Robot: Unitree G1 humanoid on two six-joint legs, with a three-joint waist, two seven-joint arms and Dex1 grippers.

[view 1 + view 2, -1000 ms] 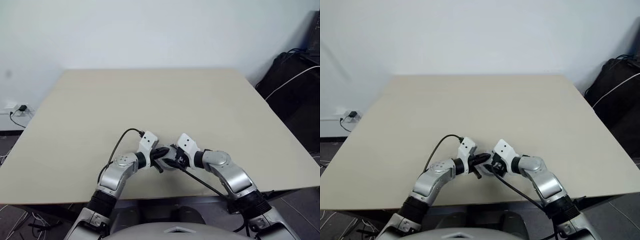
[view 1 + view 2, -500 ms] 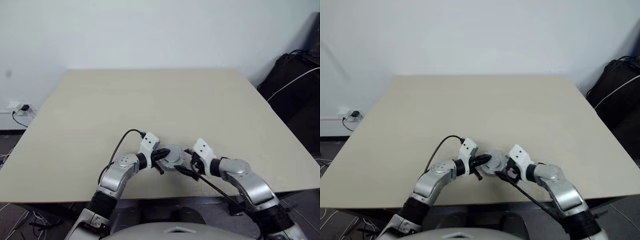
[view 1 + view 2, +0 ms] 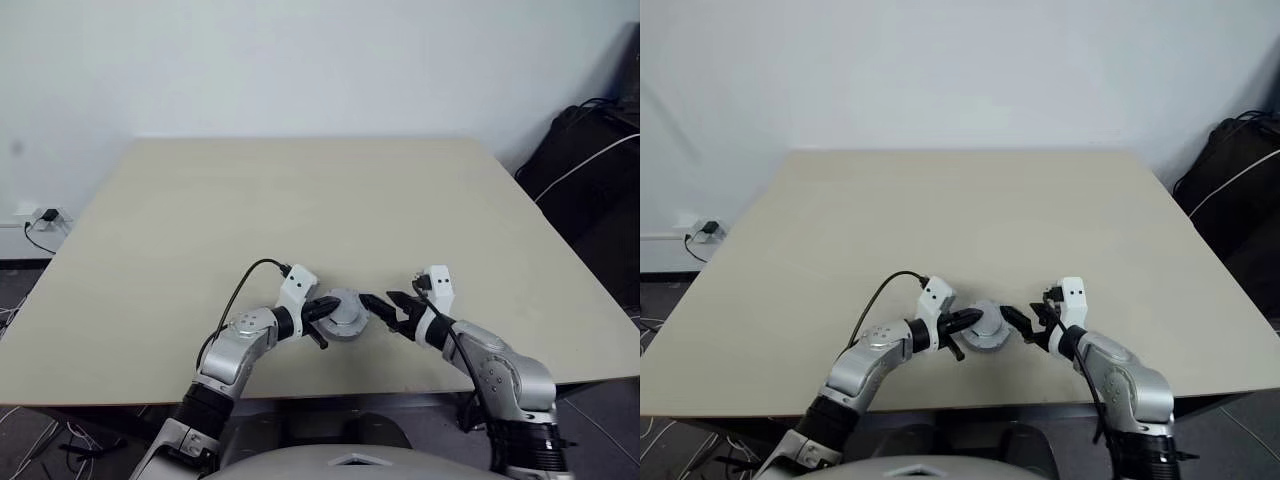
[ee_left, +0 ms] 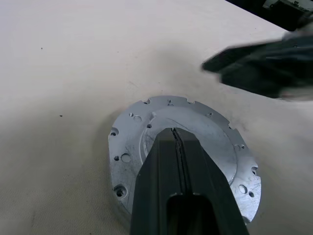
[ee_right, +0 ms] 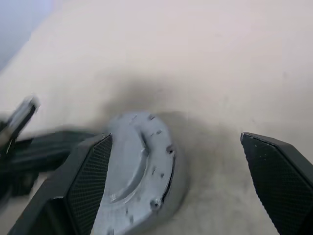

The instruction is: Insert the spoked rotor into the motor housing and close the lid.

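Under the left gripper (image 4: 177, 139), jaws pressed together, tips resting on the raised centre of the lid (image 4: 146, 127), which sits on the table (image 3: 300, 200), probably already capping the motor housing. Right gripper (image 3: 388, 310) just beside the lid's rim, jaws spread wide, empty. Closing step looks done or nearly; next move: check seating, press flat.

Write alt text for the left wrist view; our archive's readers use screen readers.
A round grey lid lies flat on a beige table, with the left end effector, fingers shut, over its raised centre. The right end effector is a dark blur beyond it.
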